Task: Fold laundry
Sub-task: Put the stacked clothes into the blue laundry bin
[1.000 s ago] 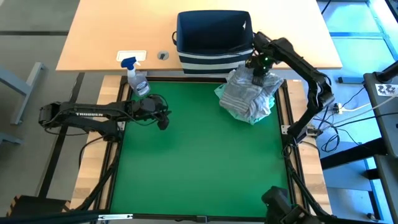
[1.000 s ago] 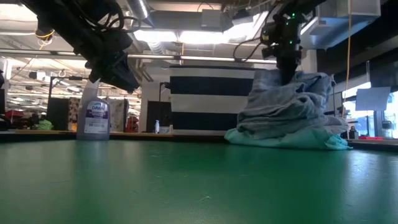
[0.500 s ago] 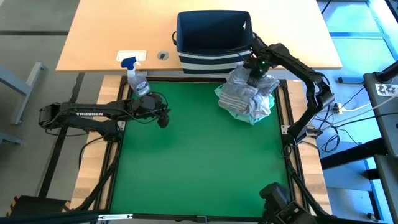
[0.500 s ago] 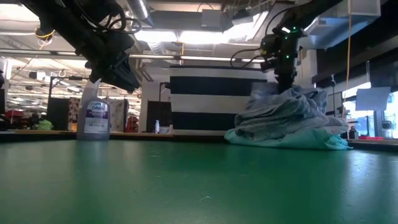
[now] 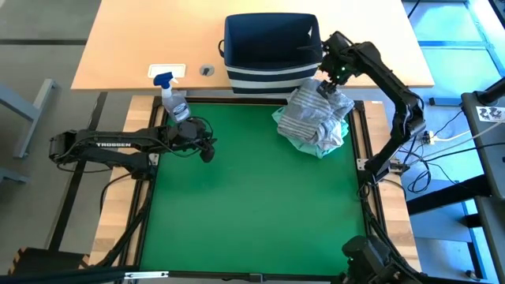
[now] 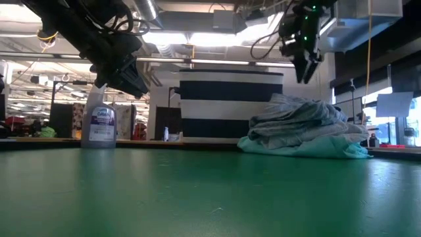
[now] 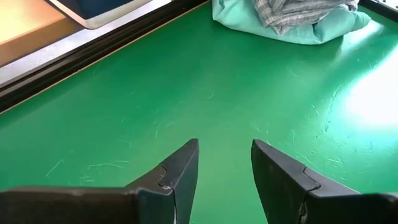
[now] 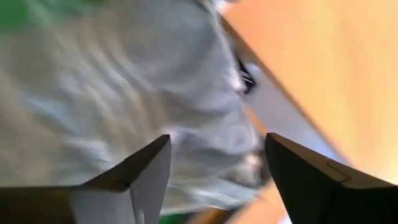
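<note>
From above, we see a green mat on the counter [image 5: 252, 197]. The laundry [image 5: 314, 118], a rumpled heap of grey-blue striped cloth over a mint-teal garment, sits at the upper right of the mat, just in front of a navy-and-white striped basket [image 5: 272, 47]. The heap is roughly round, slightly longer from upper left to lower right; we cannot make out a collar or hem, so it points no clear way. The right gripper [image 5: 325, 88] hangs over the heap's upper edge. The left gripper [image 5: 207, 148] hovers over the mat's left side, well apart from the clothes, near a spray bottle [image 5: 173, 99].

From counter height, the laundry [image 6: 302, 128] is a low mound at the right, teal layer at the bottom. The right gripper [image 6: 306, 66] is above it, jaws parted and empty, clear of the cloth.

In the left wrist view, its jaws stand moderately open, holding nothing, over bare mat; the laundry [image 7: 292, 18] lies at the top.

In the right wrist view, the wide-open jaws frame blurred striped fabric [image 8: 124, 87], gripping none.

We judge the clothes light, soft and floppy, likely to sag and drag neighbours along; a pinch at an outer fold or edge of the top striped piece seems best.
</note>
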